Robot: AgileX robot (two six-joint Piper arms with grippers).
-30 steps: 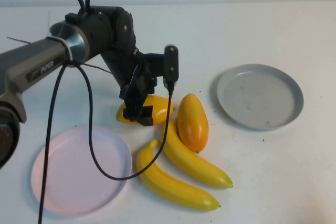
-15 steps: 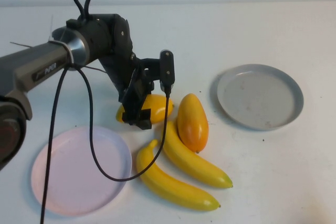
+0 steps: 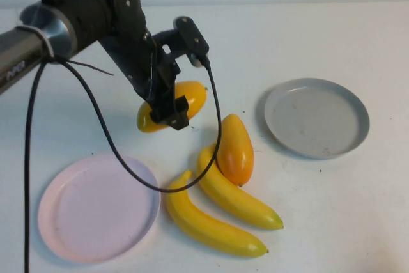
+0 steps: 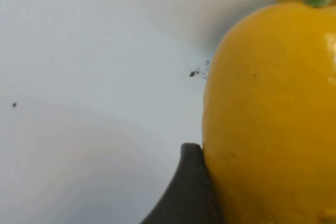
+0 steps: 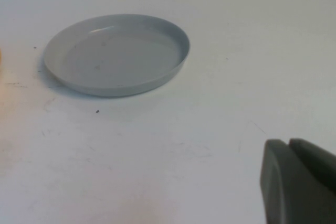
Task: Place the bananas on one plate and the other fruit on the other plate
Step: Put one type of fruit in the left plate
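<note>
My left gripper [image 3: 167, 112] is shut on a yellow-orange mango [image 3: 185, 98] and holds it above the table; the mango fills the right side of the left wrist view [image 4: 273, 119] beside one dark finger [image 4: 189, 192]. A second mango [image 3: 234, 148] lies on the table against two yellow bananas [image 3: 214, 225] [image 3: 235, 197]. The pale pink plate [image 3: 96, 206] is at the front left, empty. The grey plate [image 3: 317, 116] is at the right, empty, and shows in the right wrist view [image 5: 115, 53]. My right gripper [image 5: 302, 182] is out of the high view, its fingers pressed together over bare table.
A black cable [image 3: 115, 177] hangs from the left arm and loops over the pink plate's edge and the table near the bananas. The white table [image 3: 332, 222] stretches to the right and front of the fruit.
My left gripper has lifted the mango off the table and moved it up and slightly back. The other fruit and both plates have not moved.
</note>
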